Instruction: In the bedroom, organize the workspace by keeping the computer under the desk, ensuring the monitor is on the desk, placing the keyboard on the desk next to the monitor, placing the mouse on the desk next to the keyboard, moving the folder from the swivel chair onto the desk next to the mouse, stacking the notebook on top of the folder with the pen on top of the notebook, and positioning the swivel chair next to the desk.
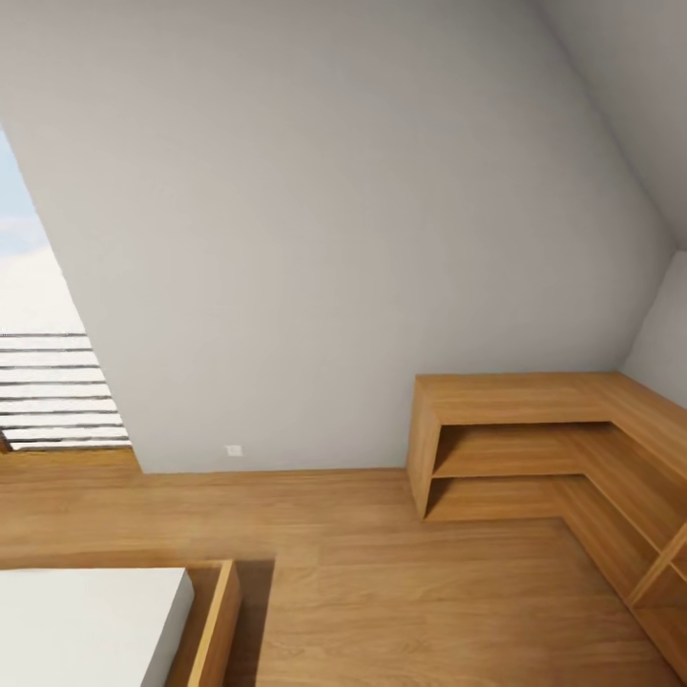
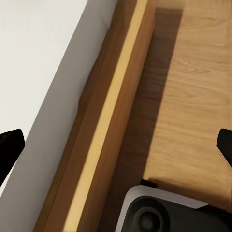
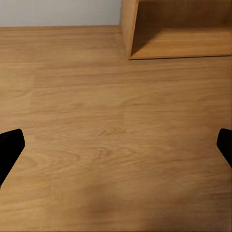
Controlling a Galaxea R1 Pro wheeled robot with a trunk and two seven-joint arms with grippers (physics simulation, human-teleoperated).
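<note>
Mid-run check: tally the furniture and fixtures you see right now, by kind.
Wooden corner shelf unit: 1
Wood-framed bed with white mattress: 1
Horizontal-bar railing outside the window: 1
Wall outlet: 1
Total: 4

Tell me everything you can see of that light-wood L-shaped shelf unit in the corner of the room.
The light-wood L-shaped shelf unit is low, open-fronted and has a warm oak-like grain. One wing runs along the grey back wall and the other turns along the right-hand wall. It has a flat top, an upright end panel and two open tiers with one shelf board between them. It stands on the wooden plank floor. The right wrist view shows its end panel and lowest tier.
</note>
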